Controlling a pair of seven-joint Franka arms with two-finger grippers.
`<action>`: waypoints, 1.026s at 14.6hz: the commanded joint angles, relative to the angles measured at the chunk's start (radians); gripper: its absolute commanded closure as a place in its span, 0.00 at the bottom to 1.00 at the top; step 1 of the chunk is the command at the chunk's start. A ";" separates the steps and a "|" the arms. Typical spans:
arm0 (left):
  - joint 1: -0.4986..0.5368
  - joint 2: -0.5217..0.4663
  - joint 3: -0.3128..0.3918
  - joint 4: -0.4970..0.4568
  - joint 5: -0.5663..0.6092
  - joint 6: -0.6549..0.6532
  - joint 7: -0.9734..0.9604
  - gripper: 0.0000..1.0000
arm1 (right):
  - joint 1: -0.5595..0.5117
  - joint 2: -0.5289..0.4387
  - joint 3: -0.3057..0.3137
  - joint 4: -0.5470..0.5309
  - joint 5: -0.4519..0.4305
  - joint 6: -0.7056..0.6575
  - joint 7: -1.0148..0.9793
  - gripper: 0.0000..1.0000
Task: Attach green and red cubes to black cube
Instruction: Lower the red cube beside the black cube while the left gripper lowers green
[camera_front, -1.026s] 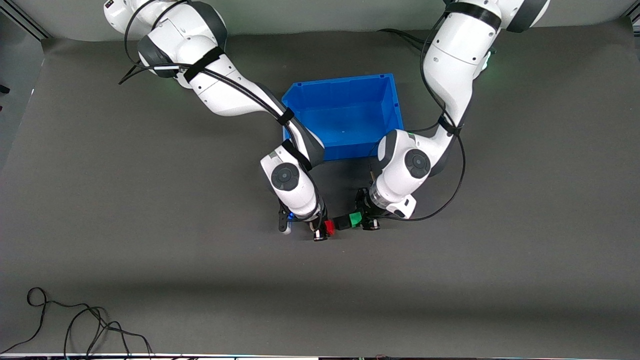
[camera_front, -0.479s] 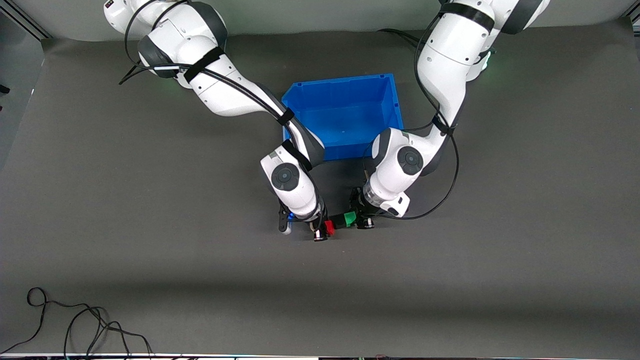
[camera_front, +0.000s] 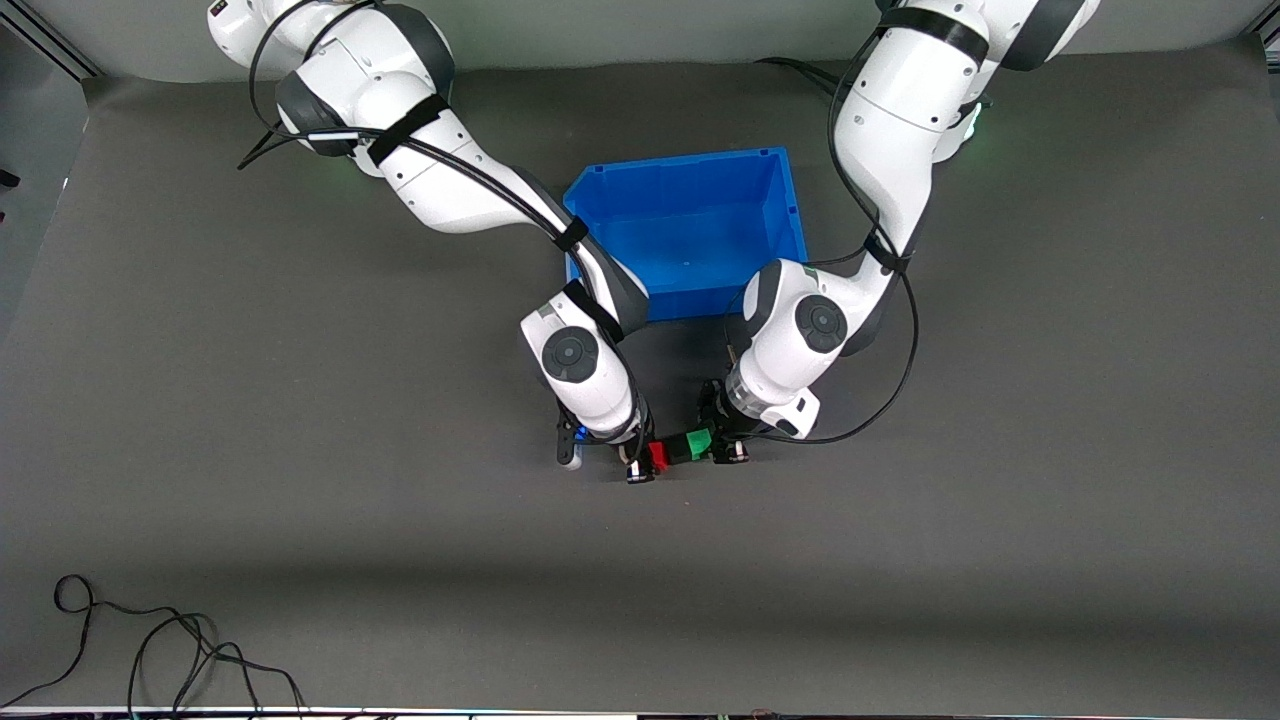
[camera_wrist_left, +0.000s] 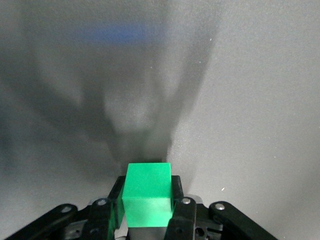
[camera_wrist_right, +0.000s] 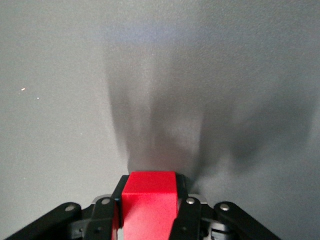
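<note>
While both arms reach out over the grey desk (camera_front: 300, 500), the right hand (camera_front: 648, 458) is clamped on the red cube (camera_front: 658, 456) and the left hand (camera_front: 715, 443) is clamped on the green cube (camera_front: 700, 442), the two meeting in the air just on the camera's side of the blue bin (camera_front: 690, 170). Between the coloured cubes sits the black cube (camera_front: 679, 449), touching the green one on the side toward the left arm and lying against or just beside the red one on the side toward the right arm; whether that last joint is closed cannot be told. From the left wrist, the green cube (camera_wrist_left: 147, 192) fills the space between the dark fingers (camera_wrist_left: 182, 215), which press on its two sides. From the right wrist, the red cube (camera_wrist_right: 148, 202) is pinched the same way between that hand's fingers (camera_wrist_right: 187, 215). A loose black cable (camera_front: 150, 650) lies at the desk's near edge, toward the right arm's end.
</note>
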 joint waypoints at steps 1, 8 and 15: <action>-0.022 0.031 0.010 0.048 0.003 0.004 -0.030 0.62 | 0.004 0.061 -0.011 0.061 -0.016 0.037 0.019 1.00; -0.016 0.025 0.015 0.047 0.007 -0.003 -0.021 0.00 | -0.001 0.064 -0.013 0.067 -0.016 0.045 -0.004 0.01; 0.024 -0.055 0.071 0.013 0.078 -0.158 0.138 0.00 | -0.047 0.009 -0.016 0.085 -0.014 -0.013 -0.095 0.01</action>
